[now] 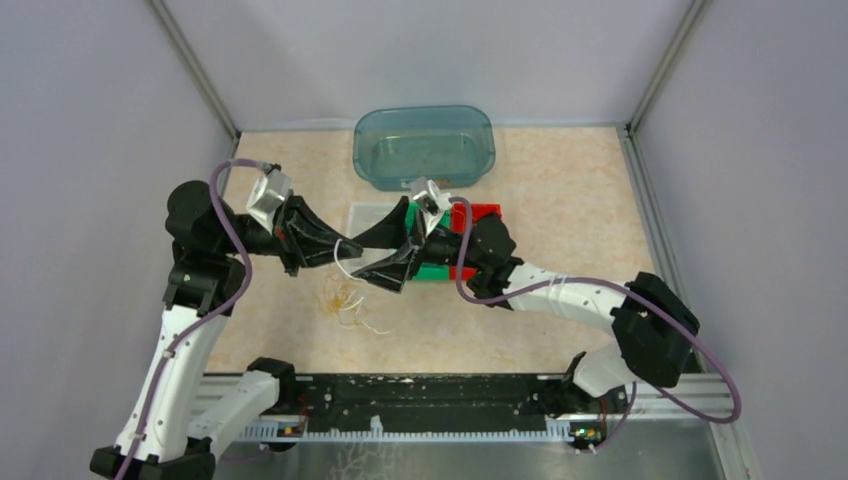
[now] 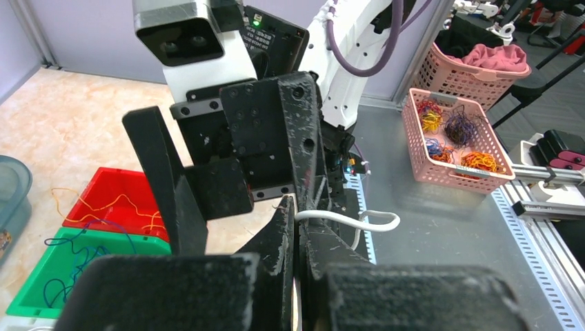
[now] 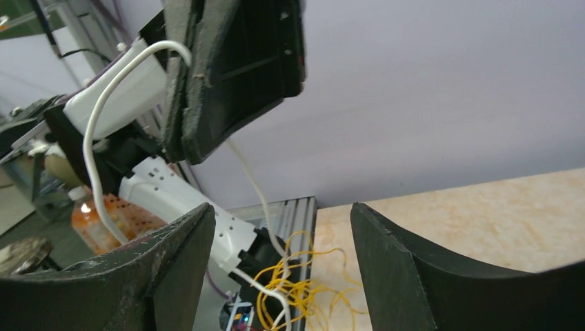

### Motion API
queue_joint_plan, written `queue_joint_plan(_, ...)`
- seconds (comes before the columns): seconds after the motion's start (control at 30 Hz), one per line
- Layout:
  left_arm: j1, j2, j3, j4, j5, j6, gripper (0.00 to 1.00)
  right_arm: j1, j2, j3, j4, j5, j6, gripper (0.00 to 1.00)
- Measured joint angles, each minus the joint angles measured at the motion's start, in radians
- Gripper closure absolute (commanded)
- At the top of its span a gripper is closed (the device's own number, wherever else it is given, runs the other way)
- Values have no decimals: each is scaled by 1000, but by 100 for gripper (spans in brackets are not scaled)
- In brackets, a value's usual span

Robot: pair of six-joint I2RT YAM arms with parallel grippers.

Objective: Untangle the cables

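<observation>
Left gripper (image 1: pixel 338 252) (image 2: pixel 298 210): jaws pressed together, clamped at the tips on a thin white flexible cable (image 2: pixel 345 218) (image 3: pixel 93 138). Free length of that cable bowed out in a loop to one side of the closed fingertips. One further strand dropping from beneath the gripper toward a loose tangle of thin yellow-orange and white cables (image 1: pixel 347 300) (image 3: pixel 296 286) on the beige marbled tabletop (image 1: pixel 560 200), directly below both grippers.

Right gripper (image 1: pixel 378 255) (image 3: pixel 281 210): jaws spread wide, nothing between them, set directly opposite the left gripper with its fingertips close to the left one's. Contact between the two not resolvable.

Under and just beyond the right gripper's wrist: a red plastic bin (image 1: pixel 487 213) (image 2: pixel 131 181) with yellow-orange wires (image 2: pixel 110 203) inside, and beside it a green plastic bin (image 1: pixel 432 272) (image 2: pixel 41 286) with blue wires (image 2: pixel 76 245) inside.

Farther out, past both sets of fingertips: a translucent teal plastic tub (image 1: pixel 425 150) against the back wall.

Behind the right arm, on the metal bench: a pink perforated basket (image 2: pixel 459 176) with bundles of coloured wire.
</observation>
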Motion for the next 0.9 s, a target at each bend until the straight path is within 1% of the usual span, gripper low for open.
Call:
queue_joint_plan(0.27, -5, 8, 0, 13, 3, -10, 100, 53, 79, 56, 62, -59, 33, 33)
queue_joint_plan(0.47, -6, 9, 0, 27, 3, -26, 100, 92, 138, 100, 56, -47, 23, 44)
queue_joint_plan(0.63, -6, 18, 18, 56, 2, -66, 100, 98, 171, 97, 51, -7, 2, 50)
queue_joint_plan(0.9, -6, 23, 74, 118, 3, -133, 100, 98, 211, -2, 42, 49, -22, 60)
